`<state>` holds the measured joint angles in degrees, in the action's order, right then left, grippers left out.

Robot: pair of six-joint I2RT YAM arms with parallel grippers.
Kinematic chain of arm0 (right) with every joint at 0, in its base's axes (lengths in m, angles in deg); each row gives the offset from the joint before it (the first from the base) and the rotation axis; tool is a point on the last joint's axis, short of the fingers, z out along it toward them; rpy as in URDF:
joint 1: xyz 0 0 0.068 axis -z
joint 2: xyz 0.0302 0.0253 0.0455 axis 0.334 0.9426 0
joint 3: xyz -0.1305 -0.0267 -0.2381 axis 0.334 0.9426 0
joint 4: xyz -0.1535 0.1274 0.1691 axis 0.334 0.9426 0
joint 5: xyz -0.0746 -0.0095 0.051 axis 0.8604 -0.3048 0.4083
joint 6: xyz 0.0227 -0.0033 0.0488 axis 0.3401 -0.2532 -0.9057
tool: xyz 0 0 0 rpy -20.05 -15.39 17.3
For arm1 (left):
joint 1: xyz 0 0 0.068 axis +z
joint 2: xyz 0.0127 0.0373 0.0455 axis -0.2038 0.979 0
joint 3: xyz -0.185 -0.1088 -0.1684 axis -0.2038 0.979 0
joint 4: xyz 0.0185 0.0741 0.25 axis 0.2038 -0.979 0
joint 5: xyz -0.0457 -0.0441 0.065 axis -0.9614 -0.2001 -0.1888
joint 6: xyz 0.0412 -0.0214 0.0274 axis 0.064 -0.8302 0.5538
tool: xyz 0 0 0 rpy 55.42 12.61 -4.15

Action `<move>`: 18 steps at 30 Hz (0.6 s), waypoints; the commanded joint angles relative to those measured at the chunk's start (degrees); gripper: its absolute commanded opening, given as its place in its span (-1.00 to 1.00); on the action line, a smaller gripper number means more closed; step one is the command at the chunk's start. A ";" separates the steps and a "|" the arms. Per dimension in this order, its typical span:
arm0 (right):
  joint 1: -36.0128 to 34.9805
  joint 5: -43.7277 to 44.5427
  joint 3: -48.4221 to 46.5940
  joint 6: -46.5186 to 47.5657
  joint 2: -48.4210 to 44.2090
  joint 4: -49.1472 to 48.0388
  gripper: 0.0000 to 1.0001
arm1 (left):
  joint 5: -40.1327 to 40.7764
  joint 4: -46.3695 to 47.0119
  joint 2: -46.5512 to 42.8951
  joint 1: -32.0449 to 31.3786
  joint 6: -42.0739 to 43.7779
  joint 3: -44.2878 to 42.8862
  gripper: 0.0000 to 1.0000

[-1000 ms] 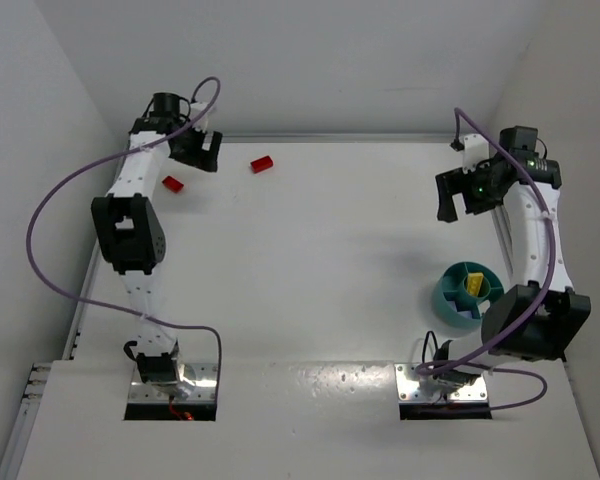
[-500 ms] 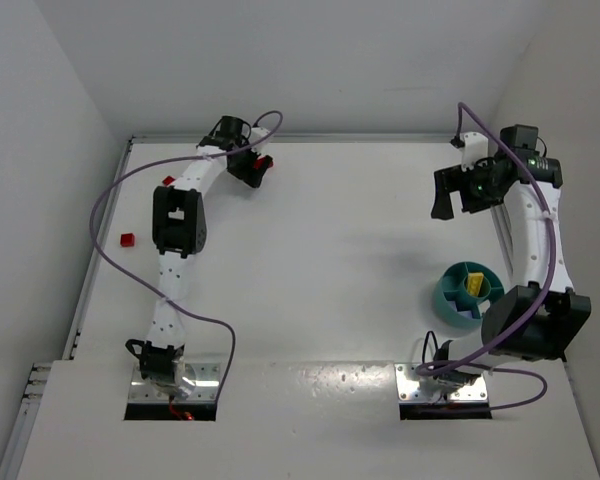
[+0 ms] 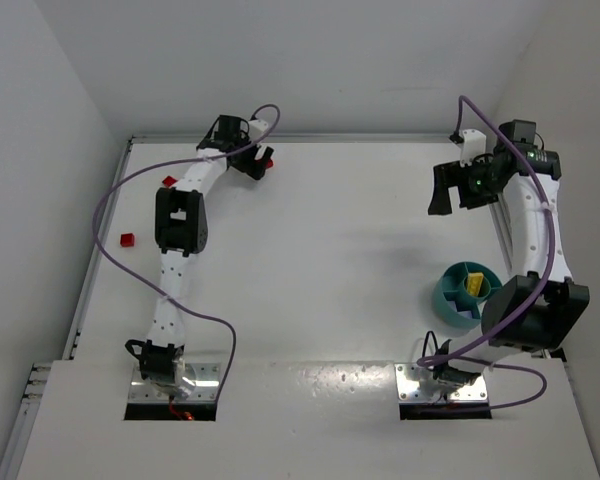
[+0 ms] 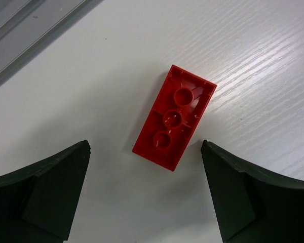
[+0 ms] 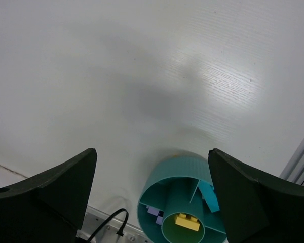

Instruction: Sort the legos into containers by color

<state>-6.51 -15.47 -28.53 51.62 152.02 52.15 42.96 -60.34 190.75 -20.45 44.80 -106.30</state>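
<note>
White table (image 3: 330,250), far-left corner: L gripper (image 4: 144,146), jaws wide open, straddles red brick (image 4: 174,117), which lies skewed, underside up. Closing could spin or pop it away. R gripper (image 5: 152,152) is open and empty, beyond 1 teal dish (image 3: 442,298). Red bricks on table: 3. Yellow brick (image 5: 187,221) in dish centre: 1.

red lego (image 4: 173,117), teal dish (image 5: 176,168), yellow lego (image 5: 188,221), white table (image 3: 330,250)
</note>
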 commanded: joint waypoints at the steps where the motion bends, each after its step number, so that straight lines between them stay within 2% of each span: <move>1: 0.19 -1.34 -2.85 -0.72 0.17 -0.14 0.82 | -4.42 1.14 2.70 -0.72 -0.23 -1.17 0.96; 6: 0.19 -0.81 -2.33 -0.72 0.17 -0.14 0.70 | -8.03 1.14 3.23 -1.94 -0.23 -0.64 0.76; 10: 0.19 -0.81 -2.32 -0.72 0.17 -0.14 0.63 | -8.03 0.53 3.76 -1.95 -0.23 -0.64 0.42; 11: 0.19 -1.42 -2.32 -0.72 0.17 0.38 0.63 | -8.82 0.52 3.23 -1.95 -0.23 -0.12 0.23; 13: 0.19 -1.43 -2.32 -0.72 0.17 0.38 0.56 | -9.52 -0.17 2.00 -1.95 0.38 1.37 0.02; 14: 0.19 -1.95 -2.85 -0.72 0.17 0.38 0.56 | -9.53 -0.18 1.30 -2.47 0.38 2.51 -0.16; 15: 0.19 -1.95 -2.85 -0.72 0.17 0.38 0.54 | -9.53 -0.70 0.42 -2.47 0.99 5.31 -0.23; 16: 0.19 -2.65 -2.85 -0.72 -0.35 0.99 0.54 | -10.05 -0.71 -1.76 -3.00 1.96 6.82 -0.38; 18: -0.34 -3.96 -2.85 -0.72 -0.97 1.00 0.54 | -13.47 -1.41 -4.75 -3.00 2.49 11.98 -0.50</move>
<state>-6.54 -16.30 -28.90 51.36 152.55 52.91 33.49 -56.14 189.02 -22.22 45.76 -100.44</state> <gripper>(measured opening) 0.773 0.406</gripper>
